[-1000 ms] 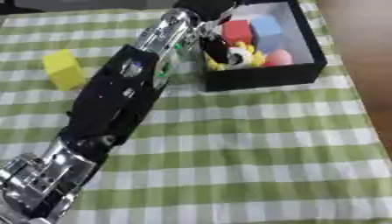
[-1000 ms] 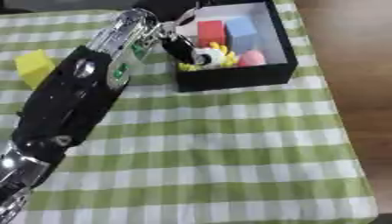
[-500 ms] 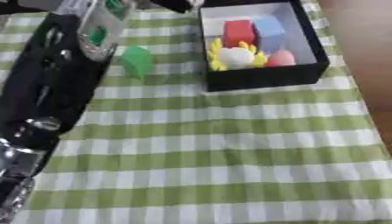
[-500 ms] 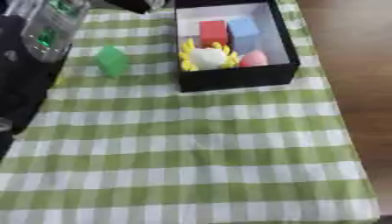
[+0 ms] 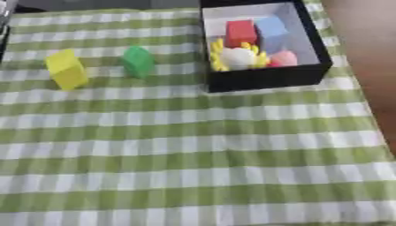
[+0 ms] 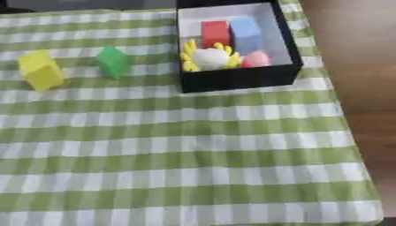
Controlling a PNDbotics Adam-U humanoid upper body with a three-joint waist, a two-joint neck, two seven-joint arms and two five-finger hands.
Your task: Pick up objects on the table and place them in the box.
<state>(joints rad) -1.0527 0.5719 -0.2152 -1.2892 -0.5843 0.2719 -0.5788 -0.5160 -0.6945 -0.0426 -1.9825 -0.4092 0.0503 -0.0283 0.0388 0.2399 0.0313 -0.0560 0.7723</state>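
A green-and-white checked cloth (image 5: 193,154) covers the worktop, with brown floor to the right. Neither hand shows, so the state of the fingers cannot be told. The yellow block (image 5: 66,69) and green block (image 5: 138,61) stand left of the black open box (image 6: 240,78); there is free cloth around either to reach in. The right eye view shows more floor; the left eye view shows a sliver of something dark at its far left edge.

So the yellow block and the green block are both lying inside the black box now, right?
No. The left eye view shows the yellow block and green block lying on the checked cloth, left of the black box, not inside it.
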